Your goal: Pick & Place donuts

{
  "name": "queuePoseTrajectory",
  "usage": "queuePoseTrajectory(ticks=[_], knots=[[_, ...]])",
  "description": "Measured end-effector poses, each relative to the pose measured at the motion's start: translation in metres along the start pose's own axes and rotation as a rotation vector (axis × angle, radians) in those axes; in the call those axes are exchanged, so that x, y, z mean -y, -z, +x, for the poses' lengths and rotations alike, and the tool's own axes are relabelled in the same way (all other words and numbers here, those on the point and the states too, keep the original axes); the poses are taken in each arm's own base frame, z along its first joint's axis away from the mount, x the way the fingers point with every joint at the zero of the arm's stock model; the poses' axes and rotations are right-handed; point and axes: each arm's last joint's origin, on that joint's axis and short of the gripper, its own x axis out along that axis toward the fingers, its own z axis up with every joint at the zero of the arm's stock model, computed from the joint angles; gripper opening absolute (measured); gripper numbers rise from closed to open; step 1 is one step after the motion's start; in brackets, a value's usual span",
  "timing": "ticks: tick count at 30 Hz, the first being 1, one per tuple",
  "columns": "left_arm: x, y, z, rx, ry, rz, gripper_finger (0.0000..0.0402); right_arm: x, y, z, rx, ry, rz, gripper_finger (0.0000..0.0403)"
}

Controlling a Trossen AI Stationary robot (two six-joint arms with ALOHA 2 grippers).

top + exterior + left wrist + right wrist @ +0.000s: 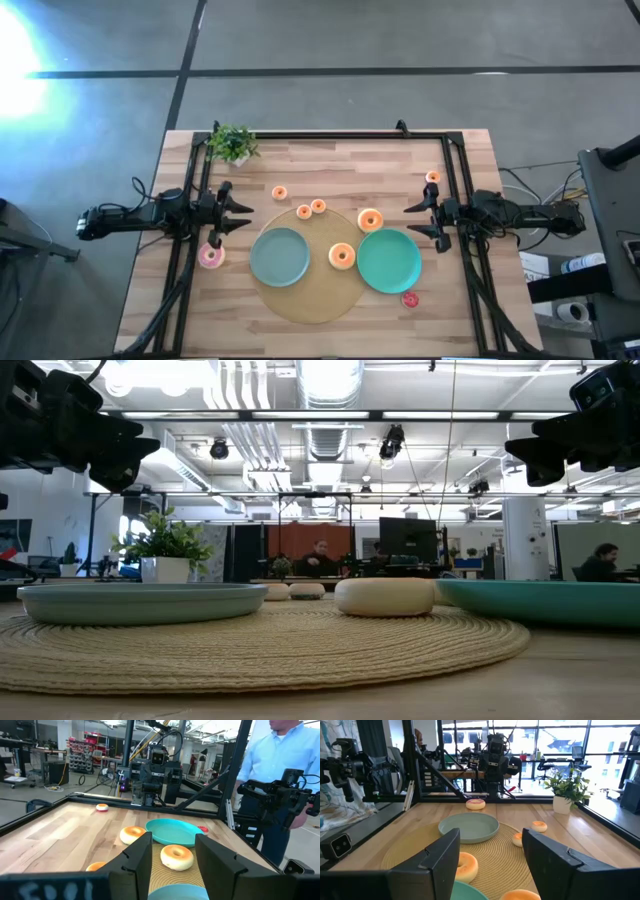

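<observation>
1. From the low view, the pale undersides of the donuts are all that is showing; their icing is hidden, and the two grippers are appearing only as dark shapes cut off at the upper corners.
2. In the left wrist view, a person in a light blue shirt (280,755) is standing beyond the table, cut off by the picture's edge.
3. The left gripper (236,212) is hovering over the table's left side with its two dark fingers partly open, holding nothing.
4. The right gripper (418,220) is hovering at the right side, its fingers about half open and empty.
5. A pink-iced donut (210,256) is lying on the bare wooden table (150,300), near the left gripper and off the round woven straw mat (310,305).
6. Two large orange-iced donuts are sitting on the table: one (342,256) on the mat between the round grey-blue plate (280,257) and the round green plate (389,261), the other (369,220) on the wood just beside the green plate's far rim.
7. Two small orange donuts (311,209) are lying close together at the mat's far edge, with another small one (279,192) on the wood beyond.
8. A small orange donut (432,177) is sitting by the right frame rail, and a small red donut (410,298) is resting near the green plate's near rim.
9. A small leafy green plant in a white pot (232,143) is standing at the far left corner.
</observation>
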Motion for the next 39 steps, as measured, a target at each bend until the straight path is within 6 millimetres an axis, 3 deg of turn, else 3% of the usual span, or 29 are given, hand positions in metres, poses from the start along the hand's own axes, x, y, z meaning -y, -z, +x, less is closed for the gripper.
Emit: queuePoseTrajectory(ticks=[30, 33, 39], knots=[[0.0000, 0.0001, 0.0000, 0.000, 0.000, 0.000, 0.0124, 0.0000, 0.0001, 0.0000, 0.000, 0.000, 0.004, 0.0208], [0.0000, 0.0001, 0.0000, -0.001, 0.000, 0.000, 0.0124, -0.0001, 0.0001, 0.0000, 0.000, -0.002, 0.152, 0.0208], [0.0000, 0.0000, 0.0000, 0.000, 0.000, 0.000, 0.0124, -0.0001, 0.0000, 0.0000, -0.001, -0.002, 0.690, 0.0208]])
